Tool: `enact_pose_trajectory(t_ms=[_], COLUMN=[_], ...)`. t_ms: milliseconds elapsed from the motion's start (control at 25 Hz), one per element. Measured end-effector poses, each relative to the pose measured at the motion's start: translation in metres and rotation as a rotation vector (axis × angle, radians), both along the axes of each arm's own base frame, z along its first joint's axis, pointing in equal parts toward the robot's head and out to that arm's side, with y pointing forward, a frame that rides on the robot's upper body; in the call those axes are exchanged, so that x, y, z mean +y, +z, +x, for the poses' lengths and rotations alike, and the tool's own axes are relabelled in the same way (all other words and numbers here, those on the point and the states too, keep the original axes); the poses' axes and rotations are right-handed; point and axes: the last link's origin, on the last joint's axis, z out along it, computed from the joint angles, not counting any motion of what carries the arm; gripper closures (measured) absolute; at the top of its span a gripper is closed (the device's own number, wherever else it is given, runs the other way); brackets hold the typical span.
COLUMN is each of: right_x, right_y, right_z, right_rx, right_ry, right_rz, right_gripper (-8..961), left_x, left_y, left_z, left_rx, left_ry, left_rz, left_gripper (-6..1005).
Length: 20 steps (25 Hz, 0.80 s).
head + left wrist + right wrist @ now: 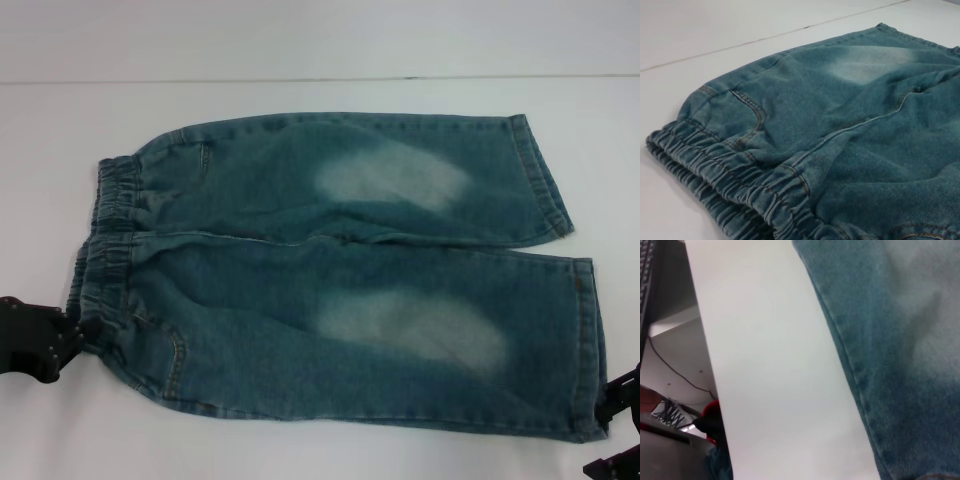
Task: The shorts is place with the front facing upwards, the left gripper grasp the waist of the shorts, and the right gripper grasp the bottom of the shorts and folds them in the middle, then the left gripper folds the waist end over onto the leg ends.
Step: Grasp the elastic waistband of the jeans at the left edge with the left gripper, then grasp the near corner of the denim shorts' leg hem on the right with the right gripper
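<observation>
Head view: the shorts [340, 270] lie flat across the middle of the white worktop [320, 95], front up, with pale faded patches on both legs. The waist of the shorts [105, 240] is at centre left of the frame; the bottom of the shorts [575, 300] is at the right. The left hand [62, 338] sits at lower left, its tip touching the near corner of the waistband. Whether it is open or clamped on the fabric cannot be told. The right hand [615, 400] is at the lower right edge, just beside the near leg hem; only part of it shows, and its opening cannot be told either.

Left wrist view: the ruched waistband [725, 180] fills the lower left, close to the camera, with a front pocket seam above it. No fingers show.

Right wrist view: a stitched denim edge [850, 365] runs down the right half, bare worktop beside it. No fingers show.

Assessment: the step in hand appears to be securing both near corners before the lengthwise fold. To do it well, each hand should take the full thickness of band and cuff, not one layer. Both should lift together and carry the near leg squarely onto the far leg, so that the hems align.
</observation>
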Motion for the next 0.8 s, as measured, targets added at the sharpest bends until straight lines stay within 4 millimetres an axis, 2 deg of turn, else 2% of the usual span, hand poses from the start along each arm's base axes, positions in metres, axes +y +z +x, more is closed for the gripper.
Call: enact_pose_trajectory(t_ms=[160, 280, 680, 800], right_x=[0.0024, 0.0034, 0.0043, 0.0039], right_y=[-0.0010, -0.0003, 0.0022, 0.0053], right_z=[0.0017, 0.0024, 0.0025, 0.0036], right_rx=[-0.005, -0.003, 0.015, 0.020], right_ry=[0.015, 0.026, 0.054, 0.061], right_rz=[0.013, 0.021, 0.047, 0.064], right_gripper=[192, 415, 651, 757], left_x=[0.0001, 0.0005, 0.0001, -0.0009], left_y=[-0.0010, -0.0010, -0.0016, -0.0015], left_z=[0.0002, 0.0005, 0.0011, 0.0004], left_rx=[-0.003, -0.004, -0.011, -0.012], left_ry=[0.000, 0.000, 0.002, 0.006], left_rz=[-0.002, -0.002, -0.006, -0.006], left_gripper=[920, 919, 914, 913])
